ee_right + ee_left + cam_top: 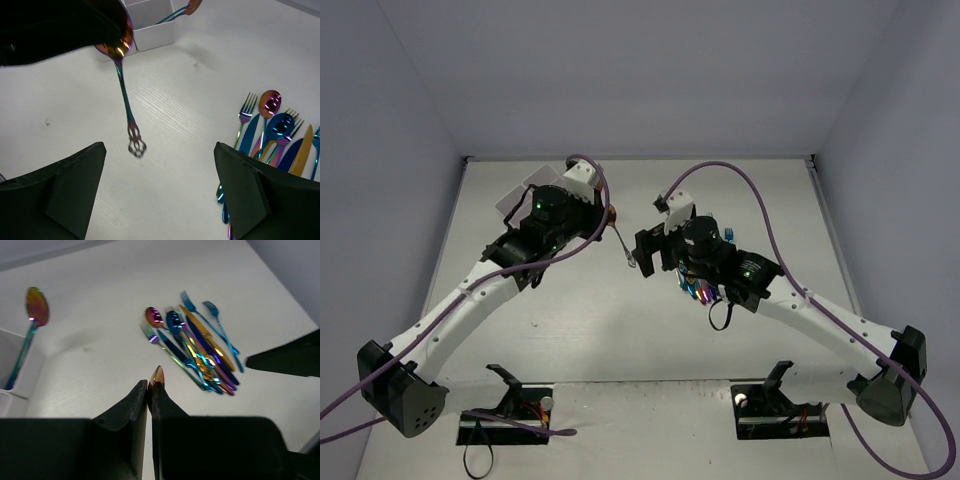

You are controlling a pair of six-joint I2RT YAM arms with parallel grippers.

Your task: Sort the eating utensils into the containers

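My left gripper is shut on an iridescent spoon. Its bowl tip pokes out between the fingers. The handle hangs down above the table in the right wrist view, and it also shows in the top view. The other utensils lie in a pile on the table, also seen in the right wrist view. The white box stands behind, with one spoon leaning in it. My right gripper is open and empty, between the hanging handle and the pile.
In the top view the box is mostly hidden under my left arm. The pile lies under my right wrist. Grey walls close the table at the back and sides.
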